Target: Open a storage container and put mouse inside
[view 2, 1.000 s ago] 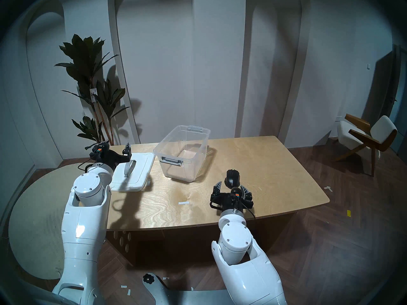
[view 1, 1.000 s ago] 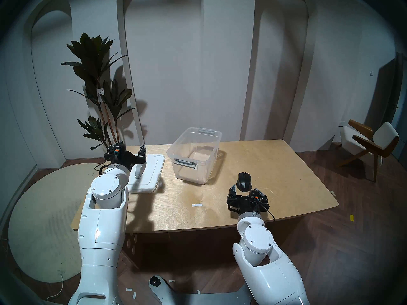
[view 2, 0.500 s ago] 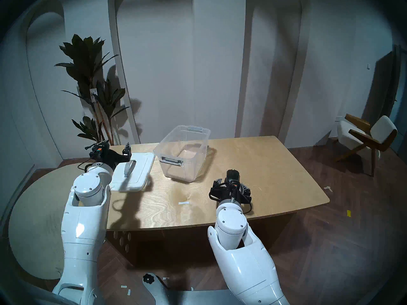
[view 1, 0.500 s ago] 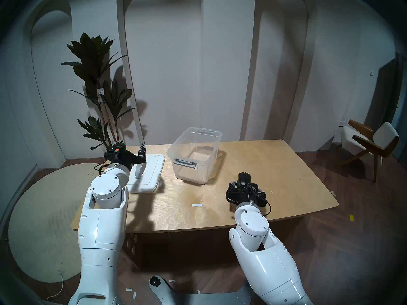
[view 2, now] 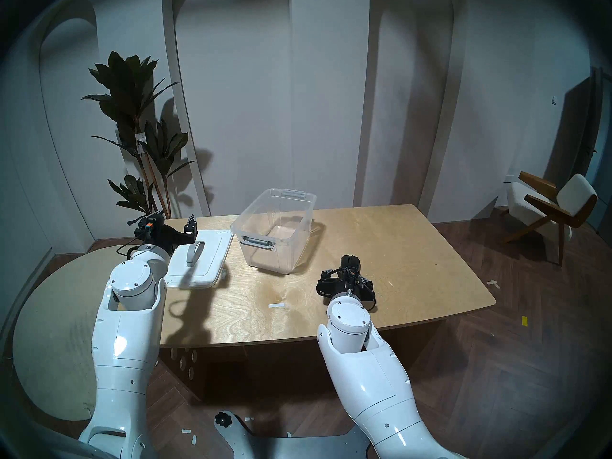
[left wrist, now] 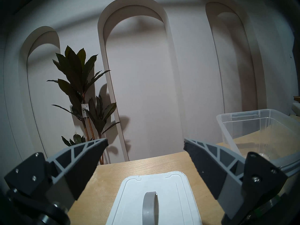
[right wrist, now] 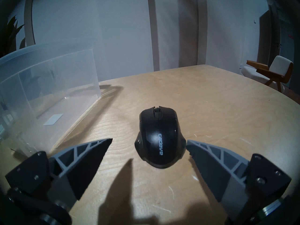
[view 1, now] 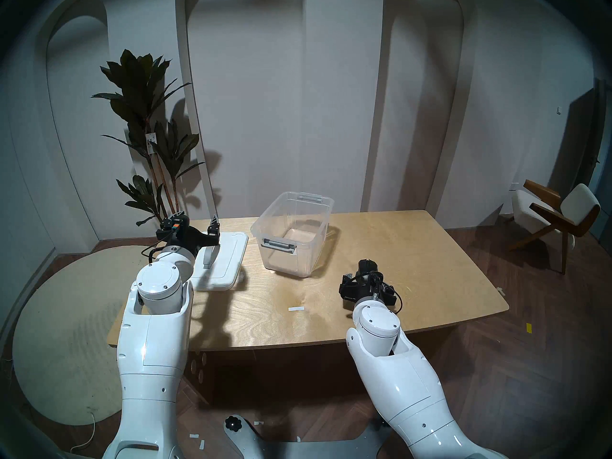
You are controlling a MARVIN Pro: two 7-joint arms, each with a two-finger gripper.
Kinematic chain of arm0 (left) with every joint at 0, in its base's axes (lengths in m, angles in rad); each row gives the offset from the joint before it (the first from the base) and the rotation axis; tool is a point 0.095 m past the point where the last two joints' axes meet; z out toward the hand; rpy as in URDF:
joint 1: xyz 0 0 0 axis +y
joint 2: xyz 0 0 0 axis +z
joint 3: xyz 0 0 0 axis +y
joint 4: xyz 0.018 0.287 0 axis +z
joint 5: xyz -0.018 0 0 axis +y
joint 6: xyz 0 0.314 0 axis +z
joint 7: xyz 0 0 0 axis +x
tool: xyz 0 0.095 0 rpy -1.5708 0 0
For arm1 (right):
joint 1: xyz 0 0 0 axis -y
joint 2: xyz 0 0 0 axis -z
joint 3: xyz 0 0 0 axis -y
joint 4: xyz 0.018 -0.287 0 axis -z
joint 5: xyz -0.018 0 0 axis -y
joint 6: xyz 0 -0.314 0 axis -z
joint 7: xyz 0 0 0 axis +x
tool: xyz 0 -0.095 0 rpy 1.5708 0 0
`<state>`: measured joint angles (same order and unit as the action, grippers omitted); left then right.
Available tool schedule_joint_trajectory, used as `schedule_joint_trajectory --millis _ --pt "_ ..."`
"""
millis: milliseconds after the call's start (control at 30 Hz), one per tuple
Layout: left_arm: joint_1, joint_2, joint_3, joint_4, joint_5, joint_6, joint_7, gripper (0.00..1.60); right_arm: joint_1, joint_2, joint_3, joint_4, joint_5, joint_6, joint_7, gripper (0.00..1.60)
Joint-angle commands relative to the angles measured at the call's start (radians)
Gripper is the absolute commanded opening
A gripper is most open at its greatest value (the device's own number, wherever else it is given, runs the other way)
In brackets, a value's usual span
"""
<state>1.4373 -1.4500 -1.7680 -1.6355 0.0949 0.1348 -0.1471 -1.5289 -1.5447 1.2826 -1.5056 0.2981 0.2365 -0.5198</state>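
The clear storage container (view 1: 284, 263) stands open on the table, also seen in the head right view (view 2: 265, 256), the left wrist view (left wrist: 243, 122) and the right wrist view (right wrist: 48, 77). Its white lid (view 1: 228, 266) with a grey handle lies flat to its left, under my open, empty left gripper (view 1: 197, 218) (left wrist: 145, 141). The black mouse (view 1: 367, 266) (right wrist: 159, 138) lies on the table to the right of and nearer than the bin. My right gripper (view 1: 367, 279) (right wrist: 149, 141) is open and low, its fingertips either side of the mouse's rear end.
The wooden table (view 1: 414, 249) has a small white tape strip (view 1: 295, 308) near its middle front. A potted plant (view 1: 149, 133) stands behind the far left corner. A chair (view 1: 559, 216) stands off to the right.
My right gripper has moved forward and down towards the mouse, so its open fingers now flank the mouse's rear. The left arm, the lid and the bin have not moved.
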Motion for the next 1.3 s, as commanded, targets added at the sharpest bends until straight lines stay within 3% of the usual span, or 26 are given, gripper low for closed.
schedule_joint_trajectory --millis 0,200,367,667,1000,1267 --pt "-0.010 -0.003 0.000 -0.026 -0.003 -0.009 0.003 1.60 0.006 -0.033 -0.005 -0.034 0.005 0.004 -0.090 1.60" --pt "-0.010 -0.003 0.000 -0.026 -0.003 -0.009 0.003 1.60 0.026 -0.040 -0.020 0.014 0.011 -0.029 -0.152 1.60" --pt "-0.011 -0.003 0.000 -0.025 -0.002 -0.009 0.003 1.60 0.067 -0.018 -0.052 0.056 0.006 -0.030 -0.077 1.60" --pt "-0.011 -0.003 0.000 -0.024 -0.002 -0.008 0.002 1.60 0.143 -0.066 -0.048 0.160 -0.007 -0.050 -0.124 1.60" --pt "-0.011 -0.003 0.000 -0.025 -0.002 -0.009 0.003 1.60 0.126 -0.075 -0.053 0.143 -0.003 -0.049 -0.197 1.60" --pt "-0.010 -0.004 0.000 -0.026 -0.002 -0.009 0.003 1.60 0.154 -0.062 -0.051 0.222 0.018 -0.072 -0.129 1.60"
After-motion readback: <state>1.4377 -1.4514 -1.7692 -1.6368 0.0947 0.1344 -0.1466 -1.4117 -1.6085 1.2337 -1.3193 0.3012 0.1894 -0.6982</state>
